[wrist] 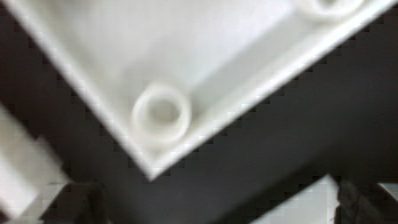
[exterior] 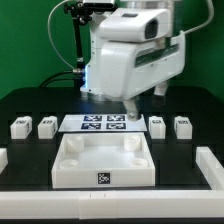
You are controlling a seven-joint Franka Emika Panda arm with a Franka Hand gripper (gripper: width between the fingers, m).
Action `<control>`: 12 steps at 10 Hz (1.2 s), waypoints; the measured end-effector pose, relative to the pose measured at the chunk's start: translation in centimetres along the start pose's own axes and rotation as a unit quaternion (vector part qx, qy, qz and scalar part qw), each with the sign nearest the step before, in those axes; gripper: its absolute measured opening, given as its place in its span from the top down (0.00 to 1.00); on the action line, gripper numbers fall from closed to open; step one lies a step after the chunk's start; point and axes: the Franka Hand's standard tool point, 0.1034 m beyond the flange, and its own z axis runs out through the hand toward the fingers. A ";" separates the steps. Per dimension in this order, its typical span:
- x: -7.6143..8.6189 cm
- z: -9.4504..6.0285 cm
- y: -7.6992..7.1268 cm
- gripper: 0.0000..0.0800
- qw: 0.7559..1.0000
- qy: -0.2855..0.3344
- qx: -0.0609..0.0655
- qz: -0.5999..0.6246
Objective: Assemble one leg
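We note two-finger gripper [exterior: 133, 110] spread wide, empty, touching nothing. Arm bent low above large white square tray-like tabletop [exterior: 70, 172] corner. Small white plastic block legs [exterior: 46, 125] stand apart, flanking marker board [exterior: 100, 123].

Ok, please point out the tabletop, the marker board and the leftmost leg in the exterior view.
tabletop [exterior: 75, 177], exterior view, front wall.
marker board [exterior: 103, 124], exterior view, centre tags.
leftmost leg [exterior: 18, 127], exterior view, tagged front face.
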 end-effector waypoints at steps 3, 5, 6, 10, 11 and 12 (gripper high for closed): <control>-6.6 4.7 -3.6 0.19 0.980 0.004 0.013 -0.197; -7.6 7.0 -4.5 0.19 0.955 0.015 0.002 -0.297; -7.6 7.6 -4.6 0.19 0.961 0.016 0.007 -0.277; -7.8 8.8 -4.1 0.30 0.961 0.018 0.013 -0.275; -7.8 8.9 -4.2 0.48 0.961 0.018 0.013 -0.275; -7.8 8.9 -4.2 0.71 0.961 0.018 0.013 -0.275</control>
